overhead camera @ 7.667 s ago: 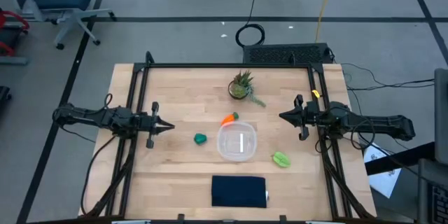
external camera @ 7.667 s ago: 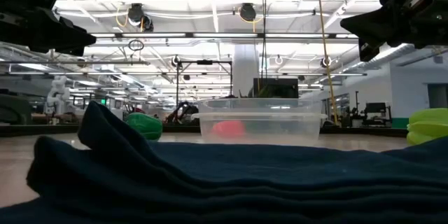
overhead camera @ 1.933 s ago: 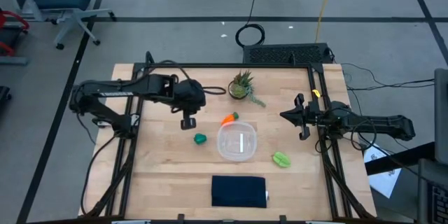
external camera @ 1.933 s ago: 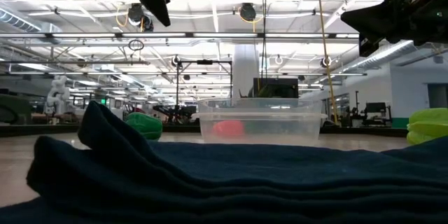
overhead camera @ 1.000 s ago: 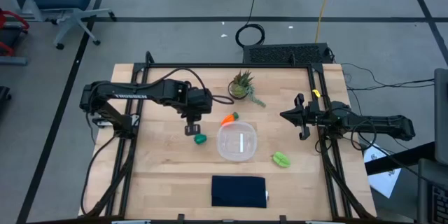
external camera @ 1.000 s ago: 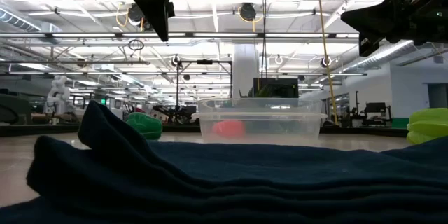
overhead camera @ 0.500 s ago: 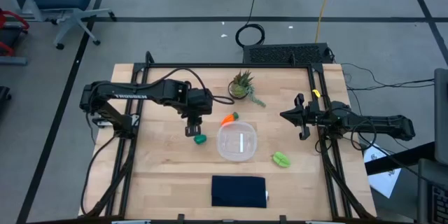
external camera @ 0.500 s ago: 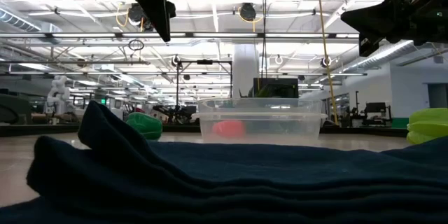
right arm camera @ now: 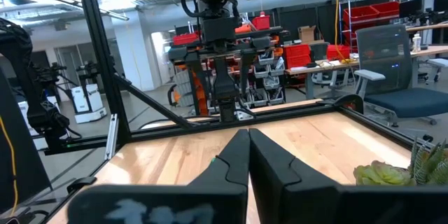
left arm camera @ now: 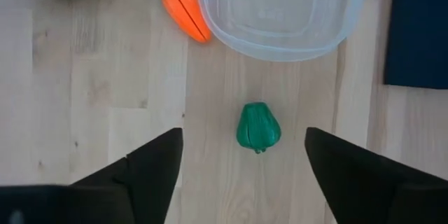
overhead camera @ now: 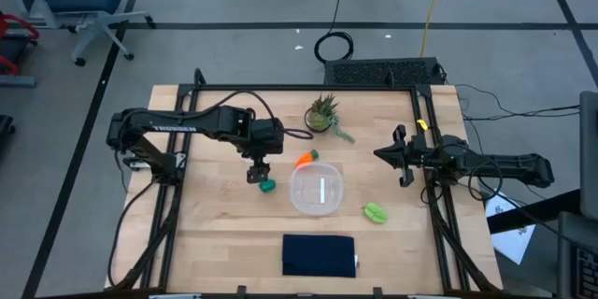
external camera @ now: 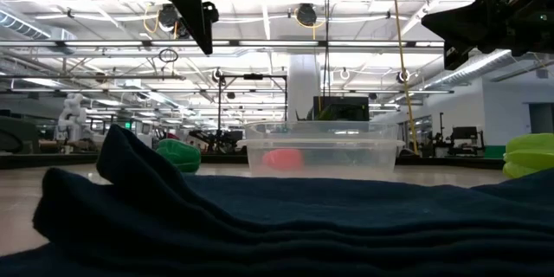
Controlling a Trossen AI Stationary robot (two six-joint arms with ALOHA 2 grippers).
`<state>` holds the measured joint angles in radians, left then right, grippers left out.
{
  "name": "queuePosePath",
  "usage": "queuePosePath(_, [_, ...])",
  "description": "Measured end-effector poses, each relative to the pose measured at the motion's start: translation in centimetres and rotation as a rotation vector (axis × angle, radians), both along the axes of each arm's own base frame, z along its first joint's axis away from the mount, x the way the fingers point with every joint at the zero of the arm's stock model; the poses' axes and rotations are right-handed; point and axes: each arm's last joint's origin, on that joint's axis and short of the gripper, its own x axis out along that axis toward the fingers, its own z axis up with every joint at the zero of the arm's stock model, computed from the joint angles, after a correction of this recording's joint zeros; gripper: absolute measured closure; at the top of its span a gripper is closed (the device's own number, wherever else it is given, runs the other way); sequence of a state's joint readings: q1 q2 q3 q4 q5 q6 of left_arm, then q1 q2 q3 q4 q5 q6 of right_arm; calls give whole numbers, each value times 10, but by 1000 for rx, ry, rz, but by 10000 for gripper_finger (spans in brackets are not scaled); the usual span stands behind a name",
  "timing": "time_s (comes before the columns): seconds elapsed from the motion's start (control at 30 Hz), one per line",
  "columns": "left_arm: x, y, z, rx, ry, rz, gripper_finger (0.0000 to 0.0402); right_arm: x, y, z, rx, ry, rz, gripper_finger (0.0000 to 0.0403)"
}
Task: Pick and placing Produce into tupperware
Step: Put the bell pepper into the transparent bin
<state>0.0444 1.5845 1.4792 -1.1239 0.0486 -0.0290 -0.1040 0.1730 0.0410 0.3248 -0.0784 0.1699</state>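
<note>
One dark navy cloth point(overhead camera: 319, 254) lies at the near edge of the worktop point(overhead camera: 224, 234). Beyond it sits a single clear tupperware point(overhead camera: 316, 190), with nothing in it. Three produce pieces lie around the tupperware, all on the wood: one light yellow-green leaf piece point(overhead camera: 375, 212) near its right side, one dark green lump point(overhead camera: 268, 185) just beside its left side, and one orange carrot point(overhead camera: 305, 159) touching its far rim.

The left gripper point(overhead camera: 256, 170) hangs above the dark green lump, jaws spread wide apart with the lump point(left arm camera: 257, 127) showing between them, untouched. The right gripper point(overhead camera: 385, 156) waits at the right side of the worktop, well apart from the produce, jaws pressed together. Farthest back stands one spiky potted plant point(overhead camera: 322, 113).
</note>
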Motion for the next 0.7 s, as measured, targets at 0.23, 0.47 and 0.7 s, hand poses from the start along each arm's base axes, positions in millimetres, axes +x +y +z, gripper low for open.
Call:
queuePosePath(0.23, [1, 0, -6, -17, -9, 6, 80, 0, 0, 0, 0, 0, 0, 403])
queuePosePath(0.47, [-2, -3, -35, -89, 40, -22, 80, 0, 0, 0, -1, 0, 0, 403])
queuePosePath(0.7, [-3, -4, -57, -132, 37, -19, 80, 0, 0, 0, -2, 0, 0, 403])
